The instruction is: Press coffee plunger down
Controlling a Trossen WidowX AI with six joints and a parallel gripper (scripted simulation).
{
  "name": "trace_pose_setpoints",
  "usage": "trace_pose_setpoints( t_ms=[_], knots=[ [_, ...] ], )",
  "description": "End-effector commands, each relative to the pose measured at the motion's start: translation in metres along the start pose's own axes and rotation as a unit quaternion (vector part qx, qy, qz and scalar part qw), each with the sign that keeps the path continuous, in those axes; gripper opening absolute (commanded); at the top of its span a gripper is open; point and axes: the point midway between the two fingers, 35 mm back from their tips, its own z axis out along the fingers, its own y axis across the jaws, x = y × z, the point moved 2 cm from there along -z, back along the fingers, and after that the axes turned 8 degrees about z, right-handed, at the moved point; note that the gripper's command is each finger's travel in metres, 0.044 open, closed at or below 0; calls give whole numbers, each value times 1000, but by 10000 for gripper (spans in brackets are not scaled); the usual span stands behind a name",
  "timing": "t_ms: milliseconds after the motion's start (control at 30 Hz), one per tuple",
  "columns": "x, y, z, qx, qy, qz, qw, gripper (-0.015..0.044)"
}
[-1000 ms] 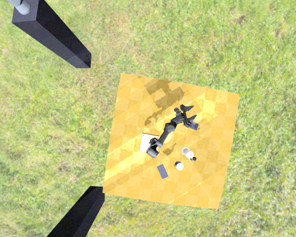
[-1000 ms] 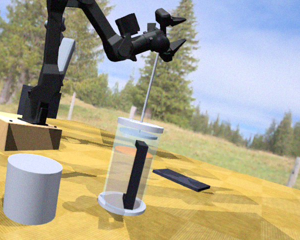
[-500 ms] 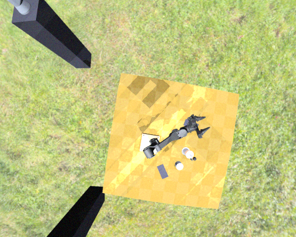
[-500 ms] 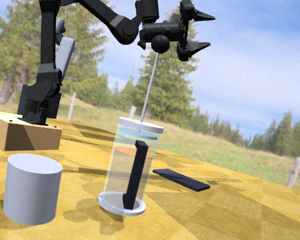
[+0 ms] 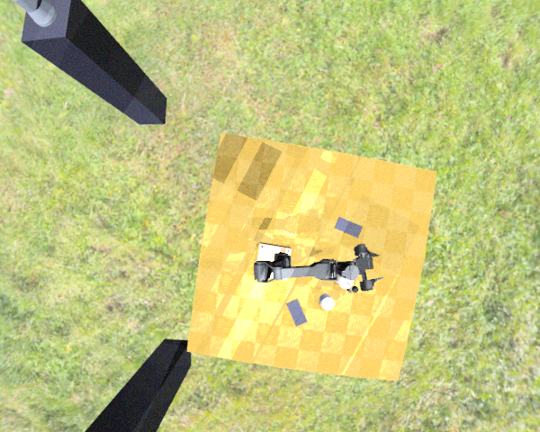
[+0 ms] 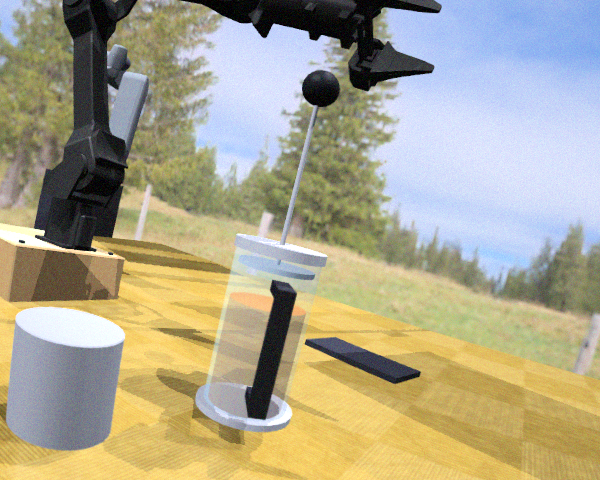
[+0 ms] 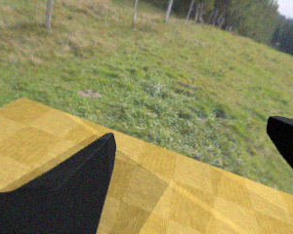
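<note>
The press stands upright on the yellow table, a clear cylinder on a white base with a white lid; a black handle runs down its near side; inside, an orange layer sits partway up and a pale disc hangs just under the lid; the rod rises from the lid, leaning a little, and ends in the black knob, which is high above the lid, so the plunger is not pressed down.

The gripper hangs at the top of the exterior view, just above and beside the knob, not touching it as far as that view shows; its jaws are spread wide and hold nothing; in the wrist view the two dark fingers stand far apart at the frame's edges, with table and grass between them.

From above, the gripper sits over the table's right part, the arm stretched out from its base; the knob shows as a small dark dot near one finger.

A grey cylinder stands near the press, apart from it; a dark flat slab lies on the table behind the press; a second slab lies near the cylinder in the top view; the arm's base is mounted on a wooden block.
</note>
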Motion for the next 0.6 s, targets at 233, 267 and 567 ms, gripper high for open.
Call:
trace_pose_setpoints(
  t_ms=[233,267,567],
  knots=[
    [55,-97,-80,128,198,231,944,440],
    [55,-98,-82,130,200,234,943,440],
    [109,-83,-75,129,199,234,943,440]
  ],
)
